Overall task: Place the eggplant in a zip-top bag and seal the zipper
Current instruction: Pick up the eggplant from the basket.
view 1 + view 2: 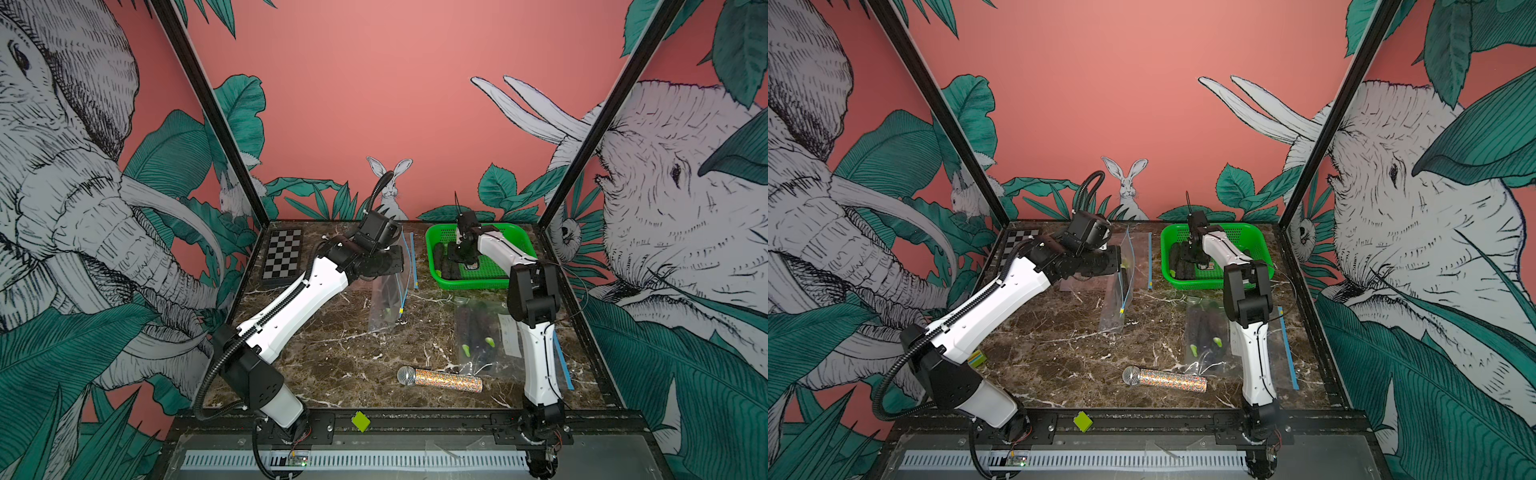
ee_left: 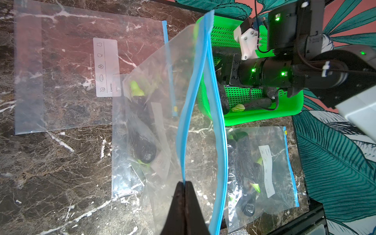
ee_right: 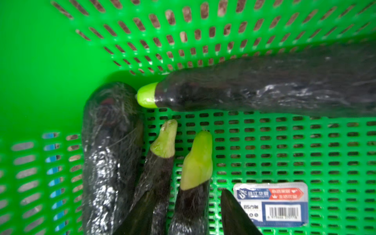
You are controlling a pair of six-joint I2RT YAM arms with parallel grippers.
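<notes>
My left gripper (image 2: 184, 183) is shut on the blue zipper edge (image 2: 195, 91) of a clear zip-top bag (image 1: 384, 299), which it holds up off the marble with its mouth gaping. A dark eggplant (image 2: 142, 146) shows through its film. My right gripper (image 3: 187, 195) is down in the green basket (image 3: 40, 61) at the back right. It is open, with one finger on each side of an eggplant (image 3: 197, 158) with a pale green cap. A gap shows at one finger (image 3: 234, 213). Three more eggplants lie around it. Both top views show this gripper (image 1: 465, 259) low in the basket (image 1: 1254, 237).
A zip-top bag (image 1: 478, 332) with eggplants inside lies flat at the front right, under the right arm. An empty flat bag (image 2: 71, 71) lies behind the held one. A glittery microphone (image 1: 440, 379) lies near the front edge. A checkerboard (image 1: 282, 257) sits at the back left.
</notes>
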